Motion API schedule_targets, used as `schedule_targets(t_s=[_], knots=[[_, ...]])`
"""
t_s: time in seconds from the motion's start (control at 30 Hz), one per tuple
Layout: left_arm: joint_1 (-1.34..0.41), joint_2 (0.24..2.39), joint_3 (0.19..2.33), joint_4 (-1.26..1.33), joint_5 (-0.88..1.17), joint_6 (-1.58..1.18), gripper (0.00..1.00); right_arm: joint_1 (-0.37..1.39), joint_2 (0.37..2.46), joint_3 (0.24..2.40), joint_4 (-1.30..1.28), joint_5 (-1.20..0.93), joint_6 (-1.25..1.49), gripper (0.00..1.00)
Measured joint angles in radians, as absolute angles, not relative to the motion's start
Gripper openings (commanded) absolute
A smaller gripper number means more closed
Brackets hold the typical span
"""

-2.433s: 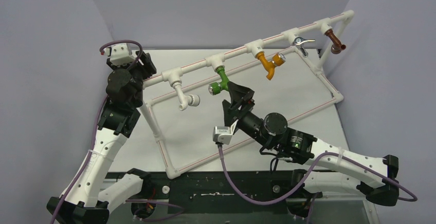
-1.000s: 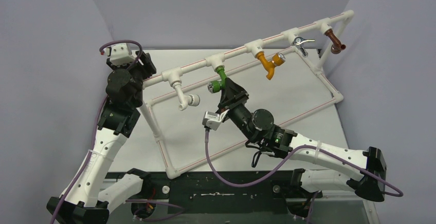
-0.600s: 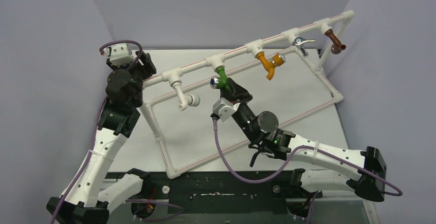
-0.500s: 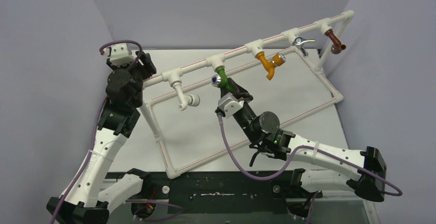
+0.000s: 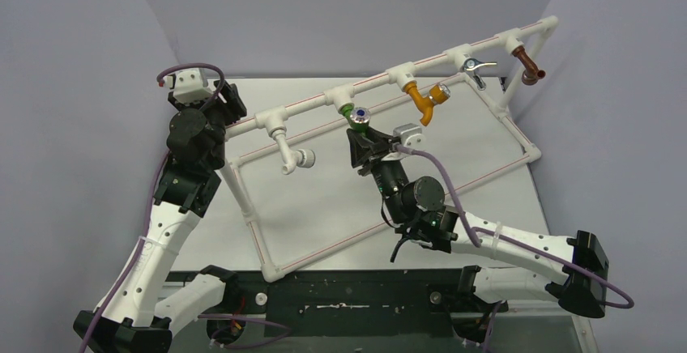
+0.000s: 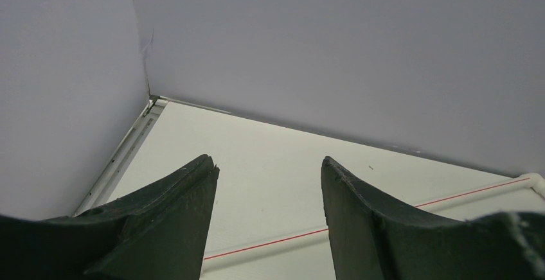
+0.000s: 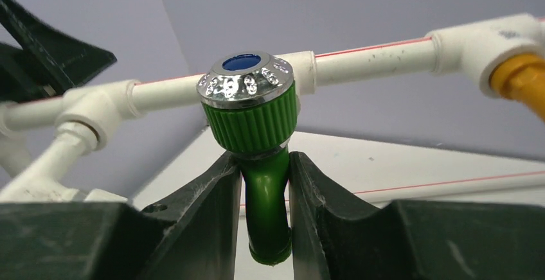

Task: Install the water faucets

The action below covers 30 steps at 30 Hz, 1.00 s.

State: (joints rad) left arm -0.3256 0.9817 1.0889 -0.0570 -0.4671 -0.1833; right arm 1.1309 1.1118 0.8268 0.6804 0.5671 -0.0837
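The green tap [image 5: 352, 115] sits at the second tee from the left on the white pipe frame's [image 5: 300, 108] raised rail, toward 12 o'clock above the tabletop [image 5: 308, 199]. The orange-yellow tap [image 5: 423, 102] is the next fitting along at 2 o'clock and the white tap [image 5: 290, 155] the next at 8 o'clock. From above, little of its green body shows beside the round knob, which faces upward with its blue centre plain to see. The right wrist view gives the detail of the green tap [image 7: 254, 122]: a silvery ring studded with small bright facets around a flat blue disc, and a ribbed green collar under it. A smooth, glossy green spout runs down from the collar toward 6 o'clock to a rounded end. The white rail [image 7: 366, 52] crosses behind the knob and the orange-yellow tap [image 7: 520, 78] shows at 3 o'clock. The right gripper [image 5: 360, 136] reaches in from 5 o'clock and is clenched on the spout just under the collar. In its own camera the right gripper [image 7: 265, 158] has a dark finger pressed against each side of the green stem. The left gripper [image 5: 229, 100] is raised at 10 o'clock, near the rail's left end. In its wrist view the left gripper [image 6: 267, 164] is released, its fingers spread with the pale tabletop [image 6: 270, 132] and a red-striped pipe showing between them.
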Motion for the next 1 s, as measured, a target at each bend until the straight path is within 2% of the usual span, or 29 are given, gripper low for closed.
schedule_targets(t_s=[0.43,1.0], knots=[[-0.326,0.982,1.089,-0.056,-0.467,-0.183,0.58,1.127,1.126,0.828,0.671,0.731,0.596,0.00],[-0.324,0.982,1.089,-0.048,-0.476,-0.181,0.58,1.126,1.120,0.936,0.304,0.831,1.336,0.00]])
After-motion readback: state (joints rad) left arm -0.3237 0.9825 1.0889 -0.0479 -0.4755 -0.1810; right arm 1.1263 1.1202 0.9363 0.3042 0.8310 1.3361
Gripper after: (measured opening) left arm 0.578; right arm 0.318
